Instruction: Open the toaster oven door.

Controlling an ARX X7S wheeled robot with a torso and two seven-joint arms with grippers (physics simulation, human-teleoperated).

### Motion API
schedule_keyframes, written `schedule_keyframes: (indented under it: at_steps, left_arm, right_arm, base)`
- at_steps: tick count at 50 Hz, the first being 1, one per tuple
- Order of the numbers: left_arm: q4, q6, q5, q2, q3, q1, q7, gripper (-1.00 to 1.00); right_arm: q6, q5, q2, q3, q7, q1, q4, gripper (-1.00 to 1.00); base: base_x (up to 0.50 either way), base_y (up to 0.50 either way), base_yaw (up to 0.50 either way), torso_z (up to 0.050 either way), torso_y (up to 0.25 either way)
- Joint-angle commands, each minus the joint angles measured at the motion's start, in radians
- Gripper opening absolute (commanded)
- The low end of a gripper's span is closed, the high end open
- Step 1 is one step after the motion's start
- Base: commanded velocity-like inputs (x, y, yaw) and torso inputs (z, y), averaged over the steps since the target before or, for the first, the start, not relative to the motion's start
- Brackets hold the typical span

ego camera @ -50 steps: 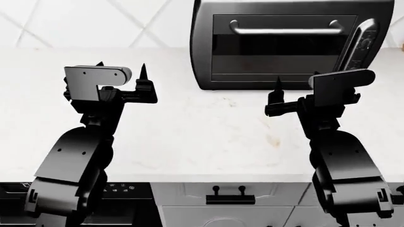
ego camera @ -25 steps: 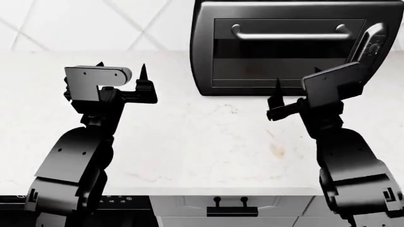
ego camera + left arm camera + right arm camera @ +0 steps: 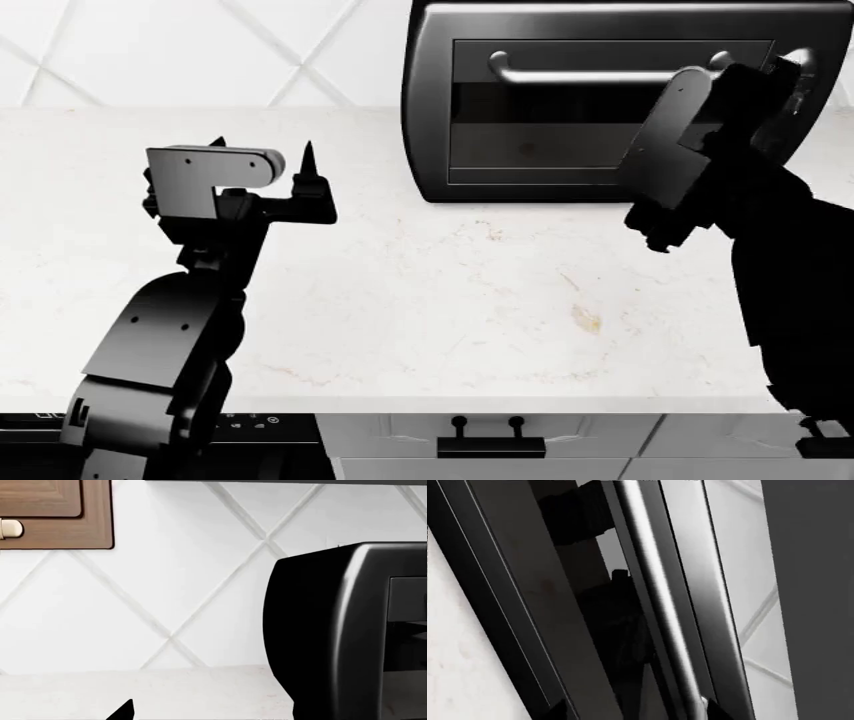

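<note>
The toaster oven (image 3: 434,110) stands at the back of the white counter, and its left side shows in the left wrist view (image 3: 320,630). Its dark-glass door (image 3: 561,120) is closed, with a silver bar handle (image 3: 587,75). My right wrist (image 3: 681,130) is raised in front of the door's right end and hides the fingers in the head view. In the right wrist view the right gripper (image 3: 637,714) is open, close to the door, with the handle (image 3: 654,595) running between the two fingertips. My left gripper (image 3: 262,148) is open and empty over the counter, left of the oven.
The white counter (image 3: 441,290) spreads before the oven, with a tiled wall (image 3: 167,595) behind. A brown wall cabinet (image 3: 53,515) hangs up left. Grey cabinet fronts with a black handle (image 3: 487,437) and a dishwasher panel (image 3: 254,425) lie below the counter edge.
My right arm has lifted and swung forward to the oven door, its wrist now covering the door's right end. The left arm has barely moved. The door stays closed.
</note>
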Motion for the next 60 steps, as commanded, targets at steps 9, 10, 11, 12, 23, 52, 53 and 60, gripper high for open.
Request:
schedule_keyframes:
  at_steps: [9, 10, 11, 12, 23, 52, 53, 60]
  left_arm:
    - [-0.009, 0.009, -0.004, -0.005, 0.009, 0.000, -0.005, 1.00]
    - [-0.010, 0.009, -0.004, -0.005, 0.009, 0.000, -0.005, 1.00]
    - [-0.010, 0.009, -0.005, -0.006, 0.009, -0.001, -0.005, 1.00]
    - [-0.011, 0.010, -0.005, -0.006, 0.009, -0.001, -0.005, 1.00]
    - [-0.019, 0.019, -0.006, -0.012, 0.011, -0.002, -0.005, 1.00]
    - [0.011, -0.001, -0.023, -0.030, 0.002, -0.001, -0.027, 1.00]
    - [0.011, 0.000, -0.023, -0.030, 0.003, 0.000, -0.027, 1.00]
    - [0.006, 0.006, -0.026, -0.032, 0.002, 0.001, -0.027, 1.00]
  right_arm:
    - [-0.185, -0.209, -0.002, -0.272, -0.160, 0.281, 0.262, 1.00]
    - [-0.197, -0.210, -0.009, -0.276, -0.158, 0.290, 0.280, 1.00]
    - [-0.212, -0.211, -0.017, -0.282, -0.156, 0.302, 0.304, 1.00]
    - [-0.225, -0.213, -0.027, -0.286, -0.154, 0.314, 0.328, 1.00]
    - [-0.321, -0.216, -0.120, -0.321, -0.112, 0.385, 0.534, 1.00]
    - [-0.448, -0.185, -0.257, -0.340, -0.020, 0.459, 0.872, -1.00]
    - [-0.447, -0.185, -0.256, -0.340, -0.022, 0.459, 0.870, -1.00]
    - [-0.453, -0.185, -0.258, -0.346, -0.029, 0.460, 0.880, -1.00]
  base:
    - [0.00, 0.00, 0.00, 0.000, 0.000]
    - [0.00, 0.00, 0.00, 0.000, 0.000]
    - [0.00, 0.00, 0.00, 0.000, 0.000]
    - [0.00, 0.00, 0.00, 0.000, 0.000]
    - [0.00, 0.00, 0.00, 0.000, 0.000]
    - [0.00, 0.00, 0.00, 0.000, 0.000]
    - [0.00, 0.00, 0.00, 0.000, 0.000]
    - [0.00, 0.00, 0.00, 0.000, 0.000]
